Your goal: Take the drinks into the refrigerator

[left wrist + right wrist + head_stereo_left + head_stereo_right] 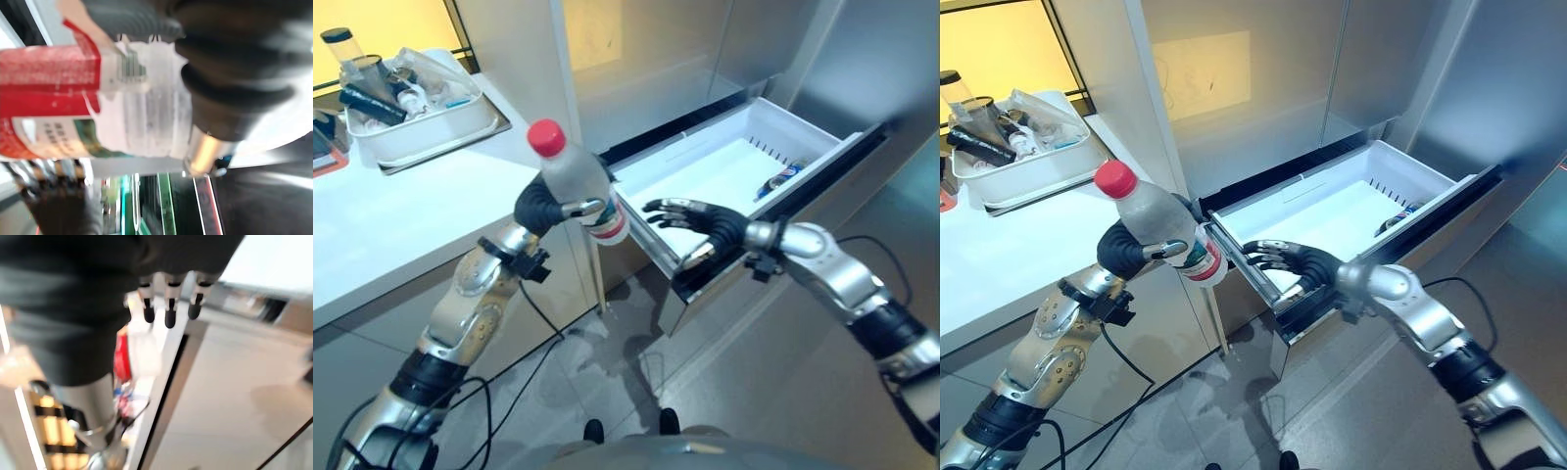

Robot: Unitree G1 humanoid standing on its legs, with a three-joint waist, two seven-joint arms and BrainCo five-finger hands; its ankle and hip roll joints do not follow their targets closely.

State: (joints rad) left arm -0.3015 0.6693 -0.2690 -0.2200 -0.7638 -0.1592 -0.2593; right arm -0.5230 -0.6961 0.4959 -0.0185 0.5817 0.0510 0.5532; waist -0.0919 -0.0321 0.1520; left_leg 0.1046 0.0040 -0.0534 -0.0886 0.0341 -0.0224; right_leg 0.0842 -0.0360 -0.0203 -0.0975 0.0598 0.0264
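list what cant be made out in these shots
- Item lying at the drawer's far end: too small to name, eye views.
- Things piled in the tray on the counter: tangled and small.
- Bottle print: blurred in left wrist view, left hand covers part.
- Right hand: whether it touches the drawer.

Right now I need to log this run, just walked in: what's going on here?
The left robot hand holds a red-capped drink bottle in the air, beside the front corner of the pulled-out refrigerator drawer. The right robot hand, fingers straight, is at the drawer's front edge. One dark drink already lies at the drawer's far end. A white tub of items sits on the counter.
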